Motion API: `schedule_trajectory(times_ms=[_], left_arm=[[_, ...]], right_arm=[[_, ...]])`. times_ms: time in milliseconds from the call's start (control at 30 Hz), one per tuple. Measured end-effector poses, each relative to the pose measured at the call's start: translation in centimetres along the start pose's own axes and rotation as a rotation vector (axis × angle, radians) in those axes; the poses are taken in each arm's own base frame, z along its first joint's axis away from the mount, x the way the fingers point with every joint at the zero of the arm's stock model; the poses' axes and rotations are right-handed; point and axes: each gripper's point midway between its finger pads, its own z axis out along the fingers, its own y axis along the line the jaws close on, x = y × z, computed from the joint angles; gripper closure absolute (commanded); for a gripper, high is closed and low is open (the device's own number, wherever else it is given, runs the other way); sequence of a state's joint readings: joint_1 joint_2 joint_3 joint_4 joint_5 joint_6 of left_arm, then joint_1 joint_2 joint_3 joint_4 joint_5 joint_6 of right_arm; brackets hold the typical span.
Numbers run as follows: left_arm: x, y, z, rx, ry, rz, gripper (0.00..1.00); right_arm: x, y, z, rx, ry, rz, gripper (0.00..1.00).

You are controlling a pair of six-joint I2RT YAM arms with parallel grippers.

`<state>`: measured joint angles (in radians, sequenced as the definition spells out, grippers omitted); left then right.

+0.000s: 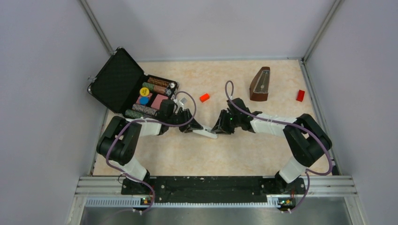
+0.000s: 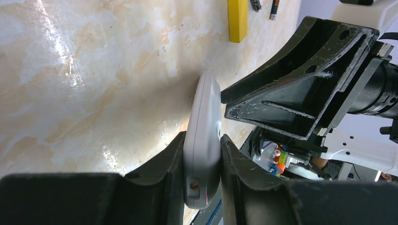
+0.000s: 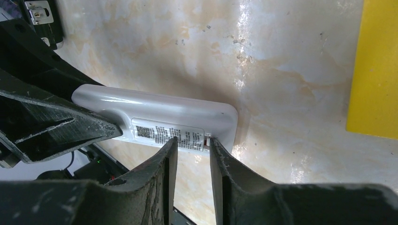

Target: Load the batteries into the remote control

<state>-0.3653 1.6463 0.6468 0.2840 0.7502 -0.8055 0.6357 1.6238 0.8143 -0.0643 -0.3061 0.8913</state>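
Observation:
The white remote control (image 2: 202,117) is held on edge just above the table, with my left gripper (image 2: 202,143) shut on its near end. In the right wrist view the remote control (image 3: 155,112) shows a printed label on its back. My right gripper (image 3: 192,141) stands slightly open, its tips against that labelled back near the remote's free end, with the remote's edge and table showing between the fingers. From above, both grippers (image 1: 196,126) (image 1: 220,127) meet at the remote (image 1: 207,133) in mid table. Two batteries (image 2: 256,4) (image 2: 274,8) lie far off beside a yellow block (image 2: 237,18).
An open black case (image 1: 117,79) with chips stands at the back left. A small white piece (image 1: 184,100) lies by it. Red blocks (image 1: 204,97) (image 1: 300,95) and a brown metronome (image 1: 260,84) sit toward the back. The yellow block (image 3: 375,65) lies right of the remote.

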Motion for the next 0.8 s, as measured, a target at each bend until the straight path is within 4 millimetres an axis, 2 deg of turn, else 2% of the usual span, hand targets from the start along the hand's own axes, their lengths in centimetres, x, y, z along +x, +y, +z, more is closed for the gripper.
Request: schedule_trajectory(times_ms=[533, 800], left_arm=[[-0.03, 0.11, -0.09, 0.001, -0.002, -0.007, 1.00], [-0.08, 0.38, -0.32, 0.010, -0.013, -0.029, 1.00]], right_arm=[[-0.02, 0.58, 0.28, -0.020, 0.011, 0.019, 0.67], [0.02, 0.80, 0.54, -0.117, -0.025, 0.082, 0.67]])
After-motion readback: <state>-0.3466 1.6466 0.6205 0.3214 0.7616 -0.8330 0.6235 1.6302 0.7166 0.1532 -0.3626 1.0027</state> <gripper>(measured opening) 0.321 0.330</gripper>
